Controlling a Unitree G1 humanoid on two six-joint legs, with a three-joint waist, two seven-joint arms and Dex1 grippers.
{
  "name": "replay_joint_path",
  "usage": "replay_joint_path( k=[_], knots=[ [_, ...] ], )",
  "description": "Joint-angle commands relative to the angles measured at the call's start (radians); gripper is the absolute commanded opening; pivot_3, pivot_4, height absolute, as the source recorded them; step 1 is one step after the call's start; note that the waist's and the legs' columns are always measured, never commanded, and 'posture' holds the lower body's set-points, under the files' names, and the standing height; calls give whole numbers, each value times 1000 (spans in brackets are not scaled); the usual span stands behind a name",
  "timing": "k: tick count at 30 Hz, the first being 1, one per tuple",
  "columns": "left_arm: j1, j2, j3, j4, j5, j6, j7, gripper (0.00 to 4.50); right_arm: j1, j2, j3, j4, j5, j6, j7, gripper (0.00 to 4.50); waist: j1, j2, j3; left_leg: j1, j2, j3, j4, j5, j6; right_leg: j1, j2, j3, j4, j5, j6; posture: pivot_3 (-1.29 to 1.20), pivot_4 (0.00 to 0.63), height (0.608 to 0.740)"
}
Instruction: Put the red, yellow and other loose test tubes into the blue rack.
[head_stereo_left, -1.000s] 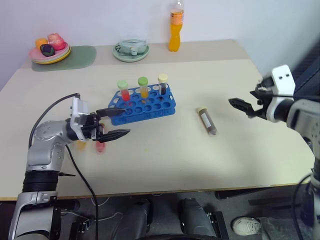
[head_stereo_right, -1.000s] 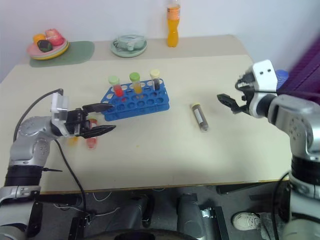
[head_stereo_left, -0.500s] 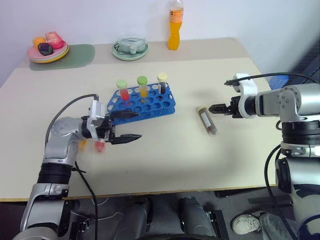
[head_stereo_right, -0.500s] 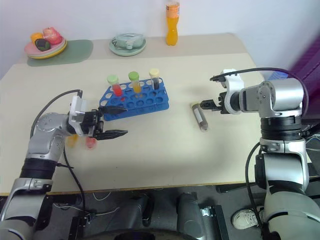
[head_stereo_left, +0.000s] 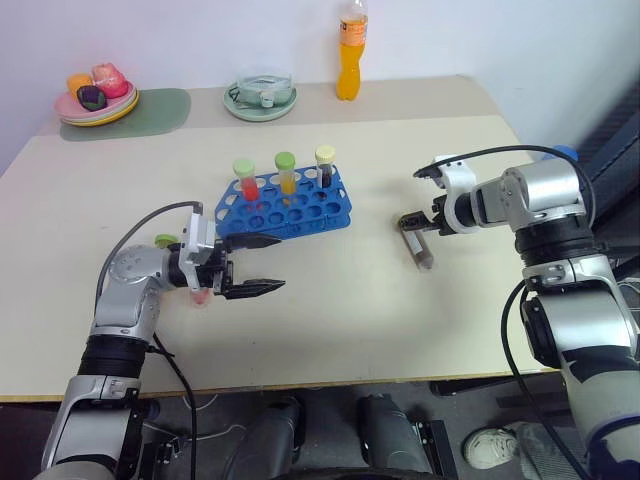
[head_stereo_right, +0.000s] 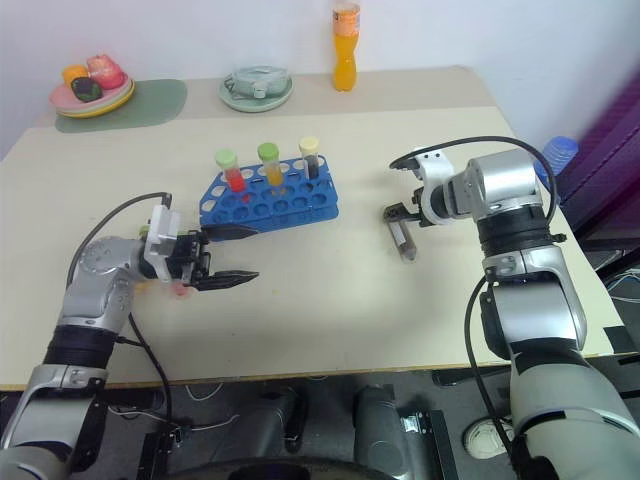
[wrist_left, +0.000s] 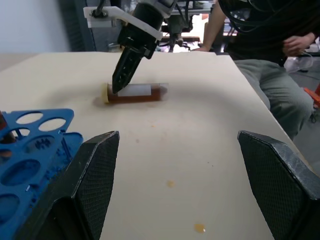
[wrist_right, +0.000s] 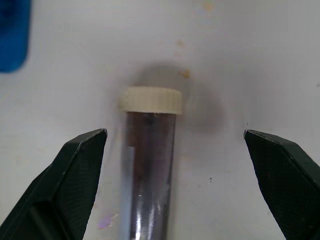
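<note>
The blue rack (head_stereo_left: 285, 207) stands mid-table with three capped tubes upright in it: red, yellow and dark. A loose tube (head_stereo_left: 416, 245) of brown liquid with a cream cap (wrist_right: 150, 100) lies to the rack's right. My right gripper (head_stereo_left: 412, 222) points down over its cap end, open, one finger (wrist_right: 75, 175) on each side of the tube, not closed on it. My left gripper (head_stereo_left: 255, 265) is open and level, pointing right just in front of the rack, holding nothing. A small red tube (head_stereo_left: 200, 295) lies under the left wrist, a green cap (head_stereo_left: 165, 241) beside it.
An orange drink bottle (head_stereo_left: 350, 60), a pale green dish (head_stereo_left: 262, 100) and a plate of fruit (head_stereo_left: 98, 100) on a green mat line the table's far edge. A seated person (wrist_left: 260, 30) shows beyond the table's right end.
My right arm swung in from the table's right edge and came down over the brown tube's cap end. The left gripper drifted slightly right, still open.
</note>
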Motion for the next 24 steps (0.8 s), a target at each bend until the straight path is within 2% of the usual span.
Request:
replay_joint_path(
  k=[1, 7, 10, 14, 16, 20, 24],
  knots=[
    [32, 13, 27, -50, -14, -6, 18, 3867, -31, -3, 44, 23, -45, -54, 48, 4500, 0, 0, 0, 0, 0, 0, 0, 0, 0, 0, 0, 0, 0, 0, 0, 0, 150, 740],
    [84, 30, 39, -87, -23, -2, 41, 3867, -32, 10, 102, 65, -102, -94, 95, 4500, -2, 0, 0, 1, 0, 0, 0, 0, 0, 0, 0, 0, 0, 0, -1, 0, 150, 740],
    [89, 32, 40, -105, -27, 5, 56, 3931, -30, 19, 121, 64, -125, -104, 119, 3658, -1, 0, 0, 2, 0, 0, 1, 0, 0, 2, 1, 0, 0, 1, -1, 0, 150, 740],
    [94, 30, 45, -122, -31, 13, 76, 3931, -7, 11, 166, 18, -163, -137, 161, 1759, -3, 0, 0, 2, 1, 0, 0, 0, -1, 1, 1, 0, 0, 1, -1, 0, 150, 740],
    [98, 31, 46, -124, -31, 14, 80, 3931, 17, -9, 201, -33, -179, -154, 199, 1759, -5, 0, 0, 2, 1, 0, 0, 0, -1, 1, 1, 0, 0, 1, -1, 0, 150, 740],
    [101, 33, 46, -115, -26, 8, 84, 3931, 121, -105, 289, -213, -268, -329, 252, 1759, -1, 0, 0, 2, 1, 0, 0, 0, -1, 1, 1, -1, 0, 1, -1, 0, 150, 740],
    [91, 31, 46, -102, -23, 4, 85, 3931, 202, -177, 271, -362, -296, -470, 315, 1759, 5, 0, 0, 2, 1, 0, 0, 0, -1, 1, 1, -1, -1, 1, -1, 0, 150, 740]
  ],
)
